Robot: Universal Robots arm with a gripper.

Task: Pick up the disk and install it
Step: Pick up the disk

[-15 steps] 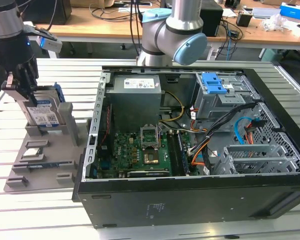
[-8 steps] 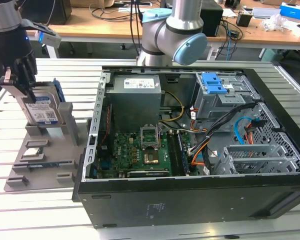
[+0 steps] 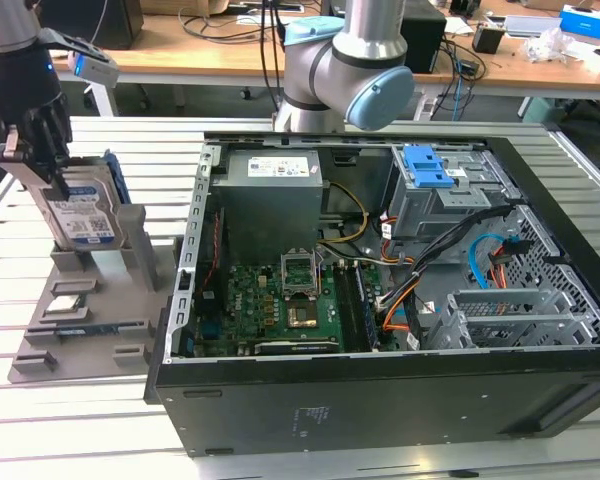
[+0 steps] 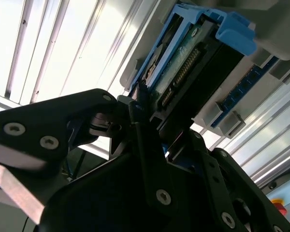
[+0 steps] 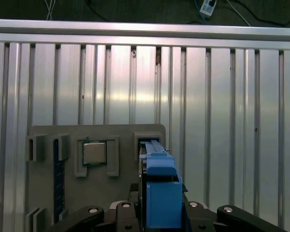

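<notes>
Disk (image 3: 80, 212) in gray stand (image 3: 100, 310), slatted metal tbl (image 3: 60, 430), desks (image 3: 210, 52) behind

The disk (image 5: 160, 193) wears smooth blue plastic framing.
</notes>
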